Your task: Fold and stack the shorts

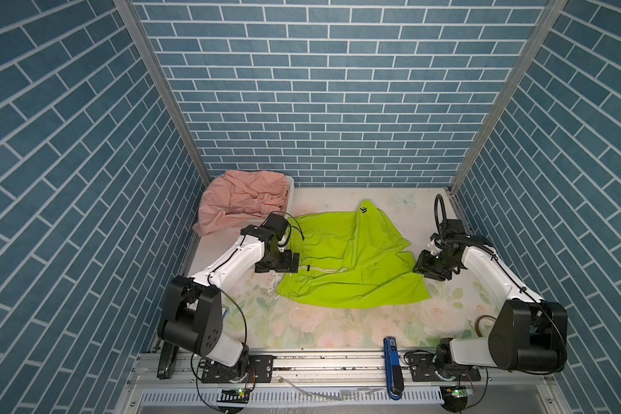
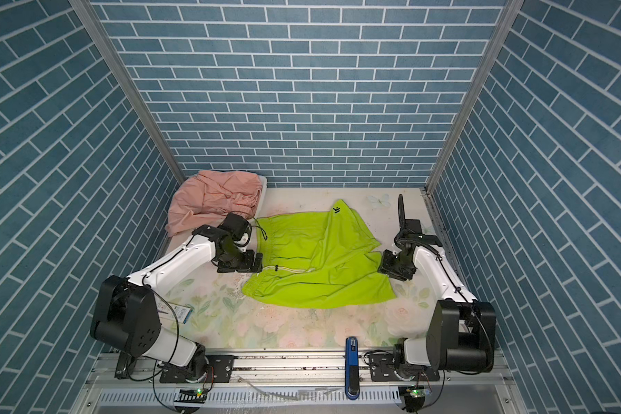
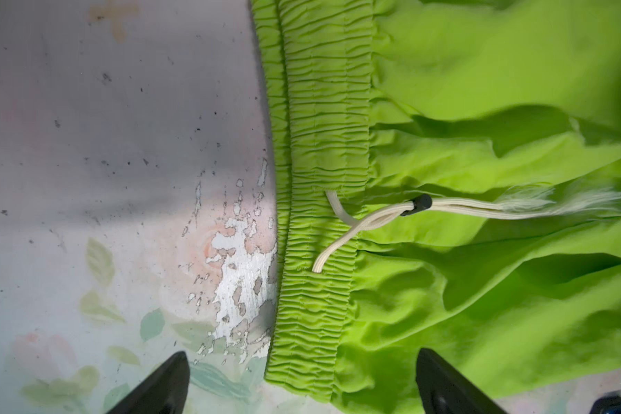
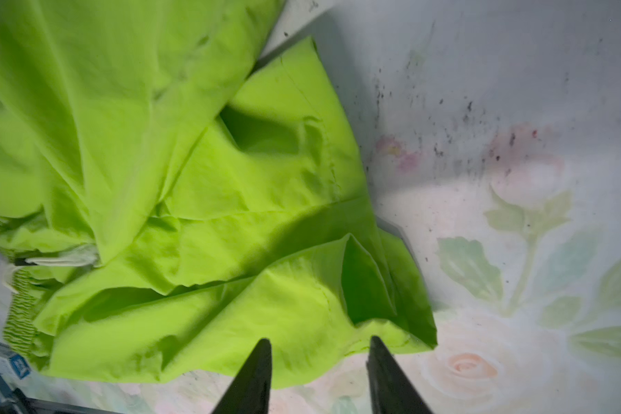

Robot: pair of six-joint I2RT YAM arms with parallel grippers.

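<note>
Backdrop: blue brick-pattern walls on three sides; floral table (image 1: 337, 333), its print worn through in patches near the left arm.
Green shorts (image 1: 355, 265): mid-table, between the two arms; waistband (image 3: 323, 143) toward the left arm, leg hems toward the right arm.
Lie of cloth: one leg panel lapped diagonally over the rest, its logo (image 1: 363, 209) corner pointing at the back wall; several loose ridges, not flat.
Drawstring (image 3: 373, 218): trailed from the waistband across the fabric, ends frayed.
Left pincer (image 3: 302, 358): wide, gripping nothing; one finger over bare table, one over cloth, so the waistband edge ran between them.
Right pincer (image 4: 319, 344): parted to a moderate gap, holding nothing; tips over the leg hem at the cloth's right edge.
Why so placed (judgement): one pincer at each end suited laying the garment out along its length. With both ends free, the cloth rested under its own weight.
Pink shorts (image 1: 241, 204): back-left corner, a crumpled heap draped over a white rim (image 1: 290, 182), probably a basket; close behind the left wrist, well apart from the right arm, touched by neither.
Stage (judgement): green pair part-folded at best; pink pair not begun; no stack yet.
Next need (judgement): ridges wanted smoothing before another fold. Both pincers were already placed to re-pinch waistband and hem.
Risk (judgement): thin fabric, likely to slide or drag a second layer along; loose drawstring could snag a finger.
</note>
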